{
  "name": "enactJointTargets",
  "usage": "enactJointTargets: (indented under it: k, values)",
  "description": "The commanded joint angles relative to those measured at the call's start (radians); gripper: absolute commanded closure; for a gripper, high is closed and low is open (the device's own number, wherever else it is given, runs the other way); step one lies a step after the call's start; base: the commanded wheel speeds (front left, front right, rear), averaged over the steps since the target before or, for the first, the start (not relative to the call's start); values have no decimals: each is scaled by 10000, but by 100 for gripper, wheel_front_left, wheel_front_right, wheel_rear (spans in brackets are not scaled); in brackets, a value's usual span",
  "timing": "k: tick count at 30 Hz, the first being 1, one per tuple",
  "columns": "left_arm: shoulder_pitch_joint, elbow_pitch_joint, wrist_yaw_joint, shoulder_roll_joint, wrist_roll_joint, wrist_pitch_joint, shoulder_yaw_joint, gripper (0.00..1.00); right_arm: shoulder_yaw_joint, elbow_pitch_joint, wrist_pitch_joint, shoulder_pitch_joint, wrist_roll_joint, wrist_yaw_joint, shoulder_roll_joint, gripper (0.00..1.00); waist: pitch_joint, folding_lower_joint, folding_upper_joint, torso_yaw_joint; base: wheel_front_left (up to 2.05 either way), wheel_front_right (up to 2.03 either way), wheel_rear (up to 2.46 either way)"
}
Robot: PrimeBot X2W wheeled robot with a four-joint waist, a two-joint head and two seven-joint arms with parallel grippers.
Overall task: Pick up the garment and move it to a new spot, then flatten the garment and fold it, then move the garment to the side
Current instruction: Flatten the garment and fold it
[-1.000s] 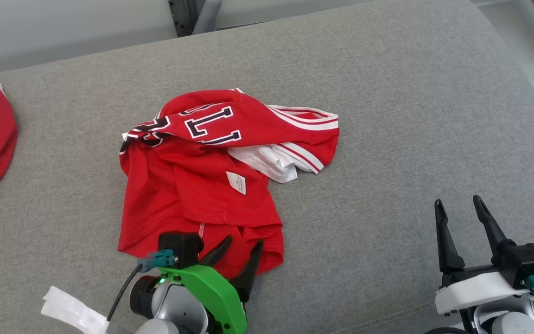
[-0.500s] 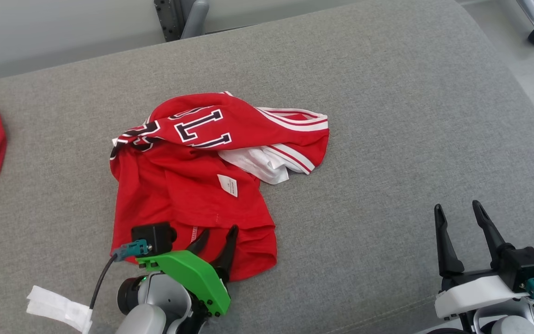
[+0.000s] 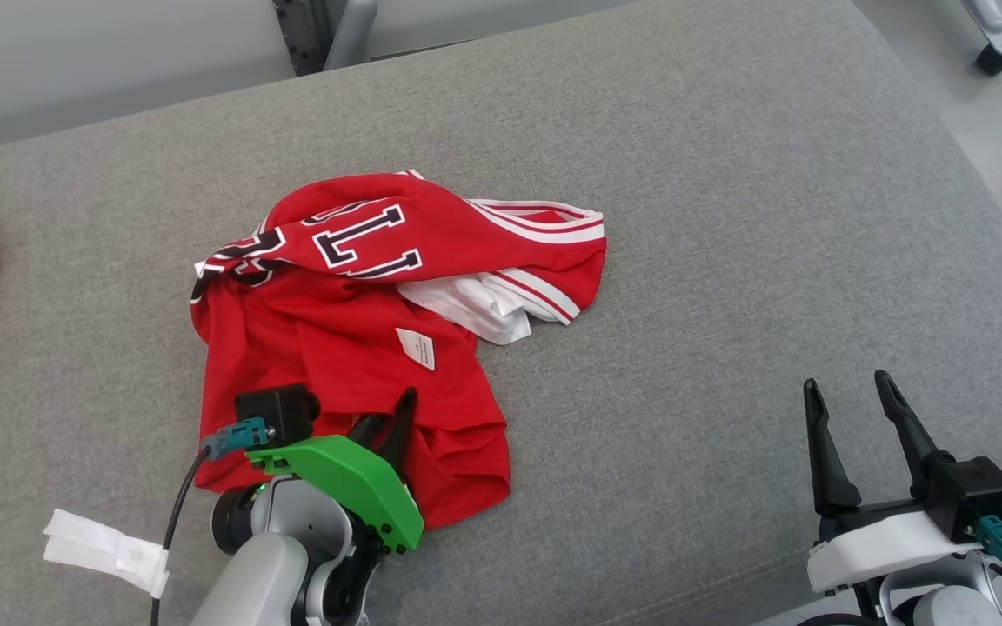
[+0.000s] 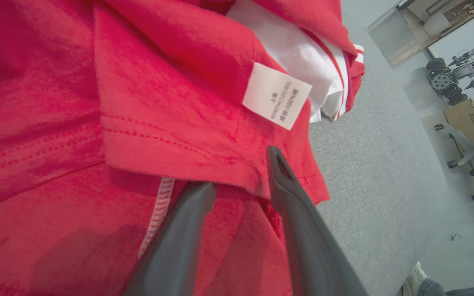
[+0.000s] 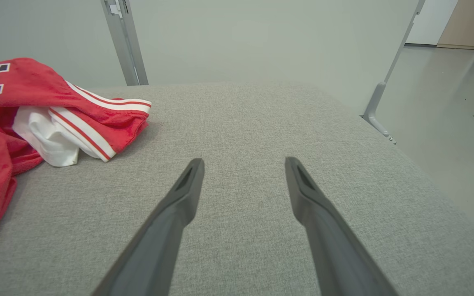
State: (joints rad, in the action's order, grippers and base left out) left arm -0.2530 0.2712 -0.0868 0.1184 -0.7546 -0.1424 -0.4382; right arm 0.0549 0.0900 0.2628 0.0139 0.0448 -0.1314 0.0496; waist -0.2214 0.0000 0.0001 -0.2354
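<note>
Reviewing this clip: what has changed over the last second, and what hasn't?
The left gripper has pushed forward over the near hem of the crumpled red jersey with white stripes, towards its white label. Its fingers have narrowed, one now under a hem layer, but are not yet clamped. The leftward slide of the scene is the head camera moving. The jersey's shape and the open right gripper stayed as they were.

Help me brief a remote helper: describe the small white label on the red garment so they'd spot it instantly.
On the grey cushion lies a crumpled red garment. The label sits on its plain red part, beyond the left end effector. Unlike the striped white fabric nearby, it is a tiny printed rectangle.
</note>
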Motion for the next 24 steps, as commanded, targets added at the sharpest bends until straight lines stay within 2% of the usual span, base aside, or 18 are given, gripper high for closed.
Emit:
enactJointTargets:
  k: [1,7,11,19,24]
  values:
    - [-156,82,109,91,59,46,-32,100,-14,13,30,-19,29,14,19,0,-25,0,-1,-41,0,0,0]
    - [-450,-449,414,457,63,-196,-81,100,34,30,30,-37,109,14,19,0,0,0,-1,-174,0,0,0]
    - [-996,-1735,601,1138,36,-707,156,100,65,62,30,2,137,14,17,0,84,0,-1,-223,0,0,0]
    - [-2980,-3994,962,2420,-560,-2687,774,100,-53,142,30,-130,279,14,19,0,198,0,-1,-457,0,0,0]
    - [-4233,-4882,1183,3051,-1585,-3974,1374,100,-47,146,30,-94,410,14,19,0,200,0,-1,-593,0,0,0]
